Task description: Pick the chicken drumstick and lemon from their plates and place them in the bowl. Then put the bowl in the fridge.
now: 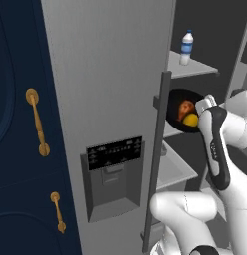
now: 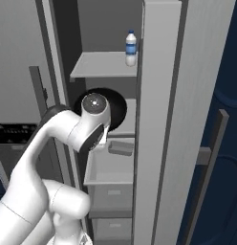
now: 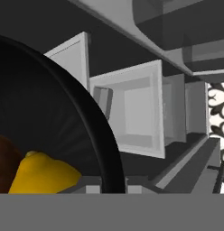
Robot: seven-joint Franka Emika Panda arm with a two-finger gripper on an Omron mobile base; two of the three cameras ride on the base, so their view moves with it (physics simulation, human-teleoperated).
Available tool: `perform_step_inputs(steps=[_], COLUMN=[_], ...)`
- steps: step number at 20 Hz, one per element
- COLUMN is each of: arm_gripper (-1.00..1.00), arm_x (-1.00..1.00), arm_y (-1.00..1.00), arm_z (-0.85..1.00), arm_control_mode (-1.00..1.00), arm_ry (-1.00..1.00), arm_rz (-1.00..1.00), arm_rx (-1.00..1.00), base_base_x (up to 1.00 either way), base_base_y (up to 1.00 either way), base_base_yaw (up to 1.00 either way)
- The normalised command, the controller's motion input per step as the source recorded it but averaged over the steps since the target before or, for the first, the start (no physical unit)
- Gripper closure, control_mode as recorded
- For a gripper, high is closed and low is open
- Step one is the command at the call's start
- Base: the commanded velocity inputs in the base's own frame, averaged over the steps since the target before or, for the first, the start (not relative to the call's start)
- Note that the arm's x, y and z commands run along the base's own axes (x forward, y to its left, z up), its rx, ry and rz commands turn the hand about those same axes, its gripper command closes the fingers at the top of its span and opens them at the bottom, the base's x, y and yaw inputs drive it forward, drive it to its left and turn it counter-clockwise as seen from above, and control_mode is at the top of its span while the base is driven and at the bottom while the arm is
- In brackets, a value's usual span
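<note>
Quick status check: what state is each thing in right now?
Fridge: door open.
Bowl: held by its rim at the shelves, tilted.
Drumstick: in the bowl.
Lemon: in the bowl, beside the drumstick.
Hand: shut on the bowl's rim.
Bottle: upright, top shelf.

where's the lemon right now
The lemon sits in the black bowl beside the chicken drumstick, at the open fridge's middle shelf level in the left base view, below the shelf holding the water bottle.
</note>
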Motion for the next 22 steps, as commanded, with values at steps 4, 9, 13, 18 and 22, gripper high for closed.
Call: perform_step_inputs(steps=[4,9,13,18,22], arm_gripper=[1.0,1.0,1.0,1.0,1.0], arm_x=[0.64,0.61,0.59,0.52,0.16], arm_y=[0.0,-0.01,-0.02,0.0,-0.07], arm_z=[-0.4,-0.36,-0.52,-0.43,-0.04], arm_control_mode=[-1.0,-1.0,-1.0,-1.0,-1.0], arm_ry=[0.03,0.0,0.04,0.08,0.0], arm_rz=[0.0,0.0,0.04,0.08,0.05], arm_rx=[-0.02,-0.01,0.0,0.0,0.0], base_base_x=[0.0,0.0,0.0,0.0,0.0], base_base_y=[0.0,0.0,0.0,0.0,0.0], base_base_yaw=[0.0,0.0,0.0,0.0,0.0])
